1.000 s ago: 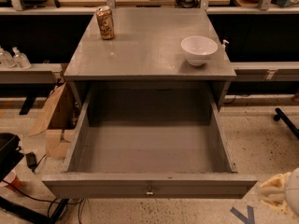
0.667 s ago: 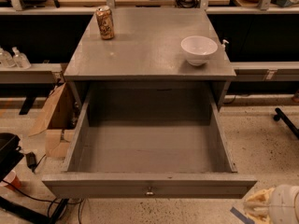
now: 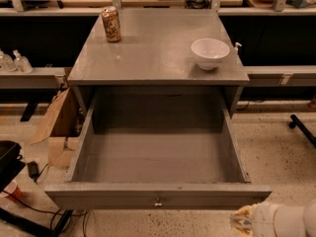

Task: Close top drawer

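The top drawer [image 3: 158,196] of the grey cabinet is pulled fully out toward me. It is wide, deep and holds nothing; its flat front has a small metal knob [image 3: 158,202] at the centre. My gripper [image 3: 247,222] shows as a pale rounded shape at the bottom right corner, just below and to the right of the drawer front, not touching it.
On the cabinet top [image 3: 158,53] stand a drink can [image 3: 111,24] at the back left and a white bowl [image 3: 210,53] at the right. A cardboard box [image 3: 58,127] sits on the floor to the left. Cables and dark gear lie at the lower left.
My gripper has dropped lower and shifted left at the bottom right corner, closer to the drawer front's right end. The drawer has stayed open.
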`<action>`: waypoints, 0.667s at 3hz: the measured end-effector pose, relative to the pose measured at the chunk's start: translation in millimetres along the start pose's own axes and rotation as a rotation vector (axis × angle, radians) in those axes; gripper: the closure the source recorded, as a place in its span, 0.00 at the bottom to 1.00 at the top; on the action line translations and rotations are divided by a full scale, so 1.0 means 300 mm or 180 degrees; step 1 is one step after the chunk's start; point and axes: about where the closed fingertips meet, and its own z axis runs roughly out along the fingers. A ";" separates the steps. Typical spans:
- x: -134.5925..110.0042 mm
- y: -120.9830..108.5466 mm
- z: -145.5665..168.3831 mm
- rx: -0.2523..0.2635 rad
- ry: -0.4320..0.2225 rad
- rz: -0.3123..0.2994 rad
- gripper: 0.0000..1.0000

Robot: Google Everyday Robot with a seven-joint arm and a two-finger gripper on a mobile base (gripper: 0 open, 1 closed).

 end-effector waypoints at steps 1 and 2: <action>-0.017 -0.049 0.122 -0.0037 -0.0112 -0.0110 1.00; -0.030 -0.114 0.202 -0.0048 -0.0195 -0.0146 1.00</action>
